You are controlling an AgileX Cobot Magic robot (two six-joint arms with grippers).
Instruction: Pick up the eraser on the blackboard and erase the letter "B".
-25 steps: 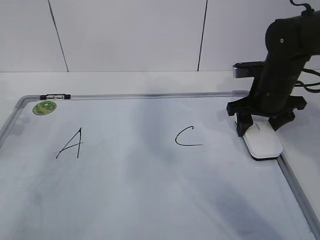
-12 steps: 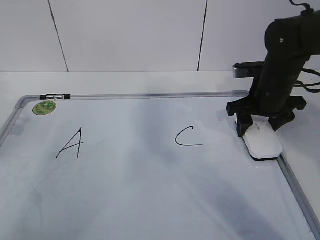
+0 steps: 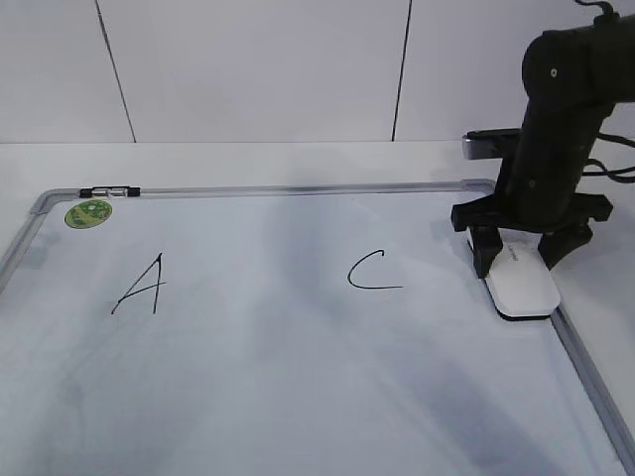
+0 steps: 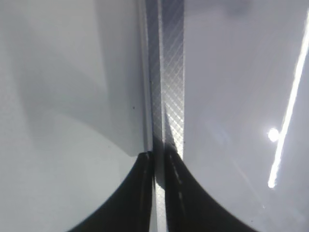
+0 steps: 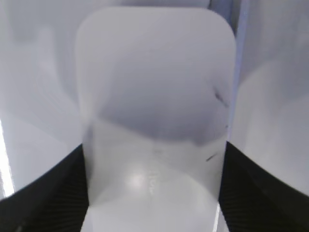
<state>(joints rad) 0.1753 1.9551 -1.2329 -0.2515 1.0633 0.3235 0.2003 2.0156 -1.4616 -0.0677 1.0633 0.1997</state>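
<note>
The white eraser (image 3: 523, 286) lies flat on the blackboard (image 3: 298, 188) against its right frame. It fills the right wrist view (image 5: 154, 96). My right gripper (image 3: 518, 268) points down over the eraser's far end. Its fingers (image 5: 152, 193) are spread open, one at each long side of the eraser. No letter "B" shows: the board between the black "A" (image 3: 141, 285) and the black "C" (image 3: 372, 271) is bare. My left gripper (image 4: 159, 159) is shut and empty above a strip of the board's silver frame (image 4: 166, 72). It is out of the exterior view.
A round green sticker (image 3: 88, 213) sits at the board's far left corner, with a small black clip (image 3: 109, 190) on the top frame beside it. The white table surrounds the board, and a white panelled wall stands behind.
My right gripper's fingers are still spread around the eraser and the arm has come down slightly. The eraser has stayed in place on the board.
</note>
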